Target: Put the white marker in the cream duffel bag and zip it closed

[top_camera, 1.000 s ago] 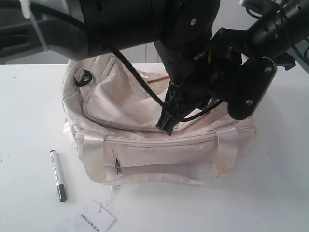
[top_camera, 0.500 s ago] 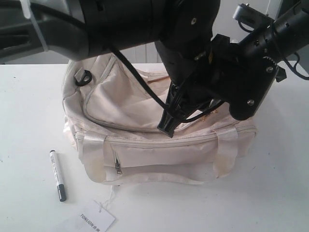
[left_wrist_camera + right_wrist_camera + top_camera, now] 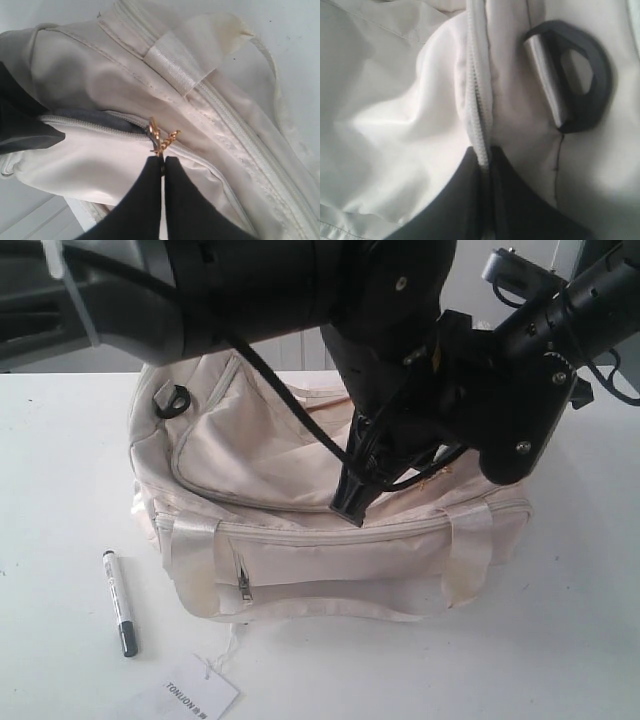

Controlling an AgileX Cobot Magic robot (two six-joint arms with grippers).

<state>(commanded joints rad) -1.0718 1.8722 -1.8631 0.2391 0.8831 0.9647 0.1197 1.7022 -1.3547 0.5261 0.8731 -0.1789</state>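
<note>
White marker [image 3: 119, 602]: slim white barrel, dark grey-green cap, small black print too fine to read. Lies flat on the white table [image 3: 60, 470] at the far left of the exterior view, outside the bag and just clear of its front left corner. Long axis running from the far side toward the near edge, leaning slightly right, cap at the near end. Touched by neither gripper.

Just right of the cap, nearer the edge: paper tag [image 3: 200, 695] printed "TONLION", on a thin string leading up toward the bag.

In the middle: cream duffel bag [image 3: 330, 560], soft and slumped, with satin strap handles and a black D-ring [image 3: 170, 398] at its far left end. Top zipper parted a little, a sliver of dark grey lining [image 3: 95, 120] showing in the gap.

Left gripper [image 3: 163, 160]: fingers pinched tight together on the gold ring pull [image 3: 162, 141] of the top zipper.

Right gripper [image 3: 484, 152]: fingers squeezed onto the bag's zipper seam, beside another black D-ring. Hidden in the exterior view behind the left arm, as is much of the bag's top right.
</note>
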